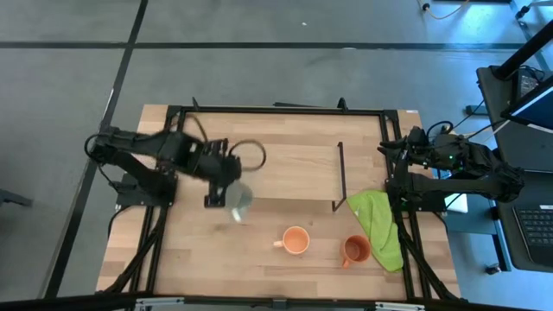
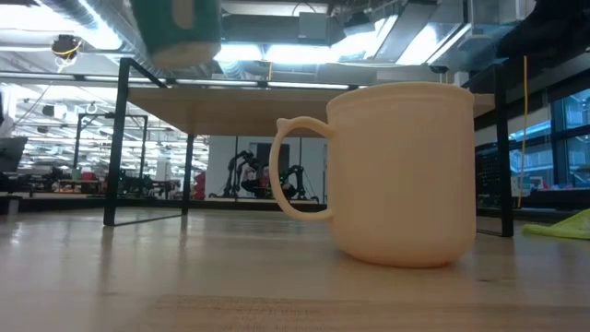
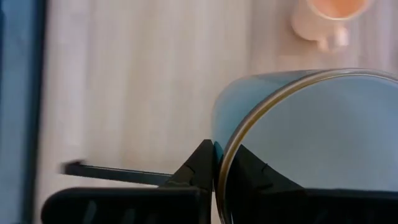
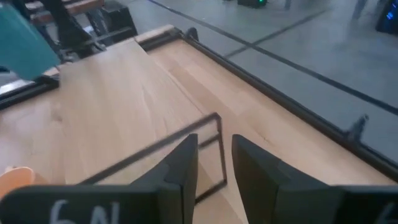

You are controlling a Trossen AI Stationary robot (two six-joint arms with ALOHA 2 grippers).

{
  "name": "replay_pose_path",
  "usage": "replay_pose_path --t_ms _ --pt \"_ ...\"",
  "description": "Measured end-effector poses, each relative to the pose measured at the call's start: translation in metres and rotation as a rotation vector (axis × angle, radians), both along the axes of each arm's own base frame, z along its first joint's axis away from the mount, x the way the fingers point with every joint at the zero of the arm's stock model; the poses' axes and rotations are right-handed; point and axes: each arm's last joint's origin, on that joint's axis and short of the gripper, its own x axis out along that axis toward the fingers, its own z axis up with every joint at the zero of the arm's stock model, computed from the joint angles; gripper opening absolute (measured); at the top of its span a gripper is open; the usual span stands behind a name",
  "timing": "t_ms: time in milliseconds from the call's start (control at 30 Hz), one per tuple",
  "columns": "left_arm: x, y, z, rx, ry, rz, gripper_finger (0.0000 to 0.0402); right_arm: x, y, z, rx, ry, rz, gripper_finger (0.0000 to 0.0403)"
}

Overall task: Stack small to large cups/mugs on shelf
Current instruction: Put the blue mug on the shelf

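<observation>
- High view: the left gripper [image 1: 226, 183], left of centre, holds the teal mug [image 1: 239, 198] tipped and raised over the shelf [image 1: 285, 168]. The light orange mug [image 1: 295, 240] and the dark orange-brown mug [image 1: 354, 250] stand on the table [image 1: 199, 259] at lower centre, the latter touching the lime-green cloth [image 1: 380, 226]. The right gripper [image 1: 390, 149] waits at the right edge.
- Low view: the light orange mug fills the centre; the teal mug hangs at the upper left above the shelf board.
- Left wrist view: the fingers [image 3: 200, 168] pinch the teal mug's rim, wall between them.
- Right wrist view: the right gripper's fingers [image 4: 183, 163] stand narrowly parted, holding nothing.
- Progress: no mug seems to rest on the shelf yet; one is being carried, two are untouched, and all stacking remains.
</observation>
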Motion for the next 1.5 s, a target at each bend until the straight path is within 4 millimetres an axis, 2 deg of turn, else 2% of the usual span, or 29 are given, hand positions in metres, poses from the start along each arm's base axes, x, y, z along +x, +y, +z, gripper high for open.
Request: replay_pose_path --t_ms 133,267,400,667,800,1100,1233,1500 --pt "0.005 0.021 0.016 0.024 -0.054 -0.032 0.0018 -0.003 0.0 -0.005 0.028 0.046 -0.033 0.01" --pt "0.006 0.036 0.017 0.041 -0.025 -0.076 0.0018 -0.004 0.0 -0.008 0.041 0.068 -0.052 0.01" --pt "0.013 0.053 0.01 0.042 0.033 -0.093 0.0018 -0.004 -0.001 -0.007 0.038 0.065 -0.054 0.01" --pt "0.039 0.083 -0.015 0.001 0.145 -0.197 0.0018 -0.004 -0.001 -0.007 0.041 0.062 -0.055 0.01" --pt "0.042 0.095 -0.016 -0.01 0.205 -0.203 0.0018 -0.004 -0.001 -0.007 0.043 0.061 -0.056 0.01" --pt "0.045 0.097 0.001 0.003 0.142 -0.306 0.0018 -0.005 -0.001 -0.009 0.027 0.08 -0.093 0.01" --pt "0.044 0.097 0.0 -0.003 0.154 -0.321 0.0018 -0.005 -0.002 -0.009 0.028 0.08 -0.099 0.01" --pt "0.062 0.101 -0.017 -0.012 0.208 -0.376 0.0018 -0.006 -0.002 -0.009 0.041 0.074 -0.103 0.01"
